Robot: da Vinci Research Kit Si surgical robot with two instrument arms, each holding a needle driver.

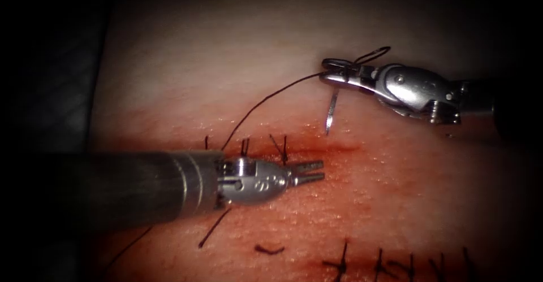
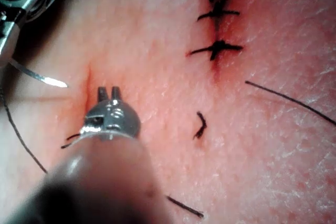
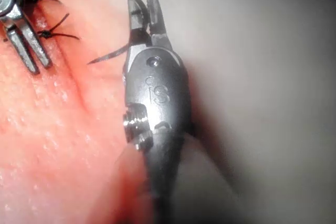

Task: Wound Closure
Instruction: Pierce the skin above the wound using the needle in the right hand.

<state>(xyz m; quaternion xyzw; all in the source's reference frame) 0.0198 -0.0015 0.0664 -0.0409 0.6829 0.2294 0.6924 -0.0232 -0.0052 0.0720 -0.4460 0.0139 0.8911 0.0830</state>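
Note:
My right tool (image 1: 335,73) is shut on the curved needle (image 1: 332,109) near its thread end. The needle hangs free of the tissue (image 1: 396,191), its tip just above the right end of the cut (image 1: 334,146). Thread (image 1: 266,98) runs from these jaws down and left to the stitched part of the cut. In the right wrist view the right tool (image 3: 147,17) holds the needle (image 3: 113,55). My left tool (image 1: 310,171) lies over the cut, left of the needle tip, jaws slightly open and holding nothing. The left wrist view shows the left tool (image 2: 109,93) beside the needle (image 2: 42,77).
Three stitches (image 1: 283,149) cross the cut to the left of the left tool's jaws. A second row of several stitches (image 1: 342,264) lies at the near right. Loose cut thread ends (image 1: 268,250) lie on the tissue between them. Red fluid stains the tissue around the cut.

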